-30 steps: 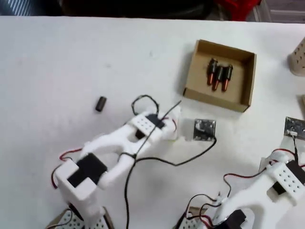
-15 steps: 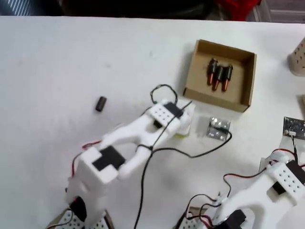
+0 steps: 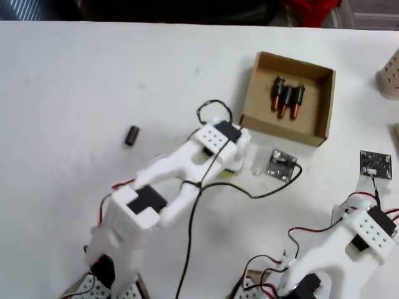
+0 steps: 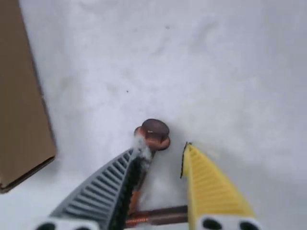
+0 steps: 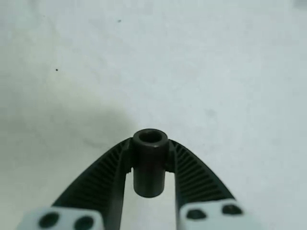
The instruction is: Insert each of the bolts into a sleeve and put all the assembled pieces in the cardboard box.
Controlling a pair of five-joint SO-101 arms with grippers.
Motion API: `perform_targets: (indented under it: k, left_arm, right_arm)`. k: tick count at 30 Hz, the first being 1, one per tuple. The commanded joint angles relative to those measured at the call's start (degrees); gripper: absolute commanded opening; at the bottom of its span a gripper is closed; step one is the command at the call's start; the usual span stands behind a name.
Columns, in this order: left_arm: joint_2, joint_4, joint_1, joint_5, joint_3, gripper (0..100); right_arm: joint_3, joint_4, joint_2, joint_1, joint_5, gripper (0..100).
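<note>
Black loose sleeve [image 3: 131, 135]: lies on the white table [image 3: 75, 81], well apart from everything else.
Left gripper [image 4: 161, 148]: fingers apart, not clamping.
Copper bolt [image 4: 152, 132]: against the grey finger [image 4: 120, 182], a gap to the yellow one.
Cardboard box [image 3: 288, 61]: three assembled pieces [image 3: 286, 98] inside.
Right gripper [image 5: 149, 143]: closed on a second sleeve [image 5: 149, 165].
</note>
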Motion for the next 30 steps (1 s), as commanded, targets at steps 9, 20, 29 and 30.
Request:
perform_targets:
  k: [9,20,29,30]
  left_arm:
    - [10.2,0.8,-2.4,-0.7,-14.1,16]
    - [14.7,11.3,-2.9,-0.6,-23.0,2]
    - [14.6,20.7,-3.1,23.1,-39.0,2]
    - [14.6,22.5,-3.1,26.1,-41.7,2]
  right_arm:
    - [0.8,0.0,-0.8,-1.2,0.7,1.7]
    - [1.0,0.0,-1.3,-1.3,0.6,1.7]
    - [0.9,0.5,-1.5,-1.3,0.3,1.7]
    - [0.8,0.5,-1.5,-1.4,0.2,1.7]
